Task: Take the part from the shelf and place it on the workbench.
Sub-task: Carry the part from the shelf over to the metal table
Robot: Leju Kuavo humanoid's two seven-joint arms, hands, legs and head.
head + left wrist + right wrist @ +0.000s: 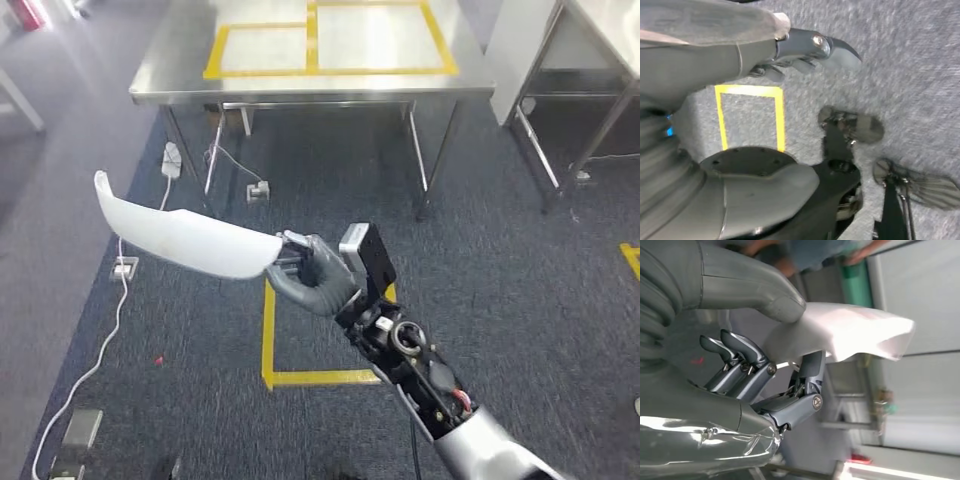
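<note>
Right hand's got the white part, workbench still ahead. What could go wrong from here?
1. The right robot hand grips the long white part by one end only; the overhang could lever it loose.
2. The part's far tip sticks out sideways and may clip the workbench edge on approach.

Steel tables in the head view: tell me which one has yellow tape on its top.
The wide steel table straight ahead; yellow tape frames rectangles on its top. The table at right shows none.

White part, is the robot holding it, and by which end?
Yes. The right robot hand pinches the white part at its end nearest the robot, thumb above and fingers below.
</note>
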